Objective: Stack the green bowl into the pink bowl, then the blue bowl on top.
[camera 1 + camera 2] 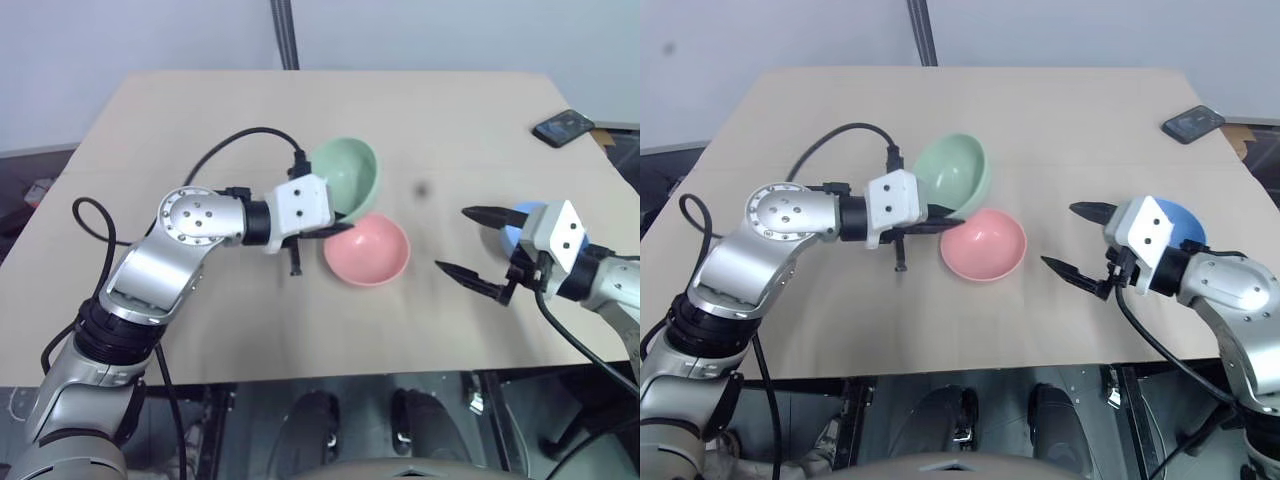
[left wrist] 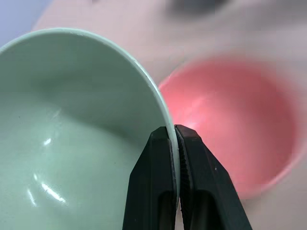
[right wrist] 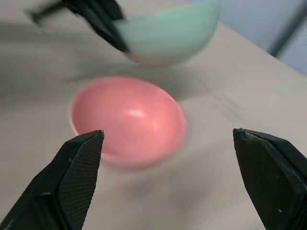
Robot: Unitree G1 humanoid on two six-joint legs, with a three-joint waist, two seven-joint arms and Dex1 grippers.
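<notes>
Green bowl (image 1: 347, 176), empty and tilted, hangs just above the empty pink bowl (image 1: 368, 249) on the tabletop (image 1: 200, 110), its rim pinched in the left claw (image 2: 175, 143). Off to the right, the right claw (image 1: 478, 245) gapes wide beside the blue bowl (image 1: 1178, 219).

Bright, even light with soft shadows on the desk (image 1: 200, 110); both wrist views blur the pink bowl (image 3: 127, 120).
</notes>
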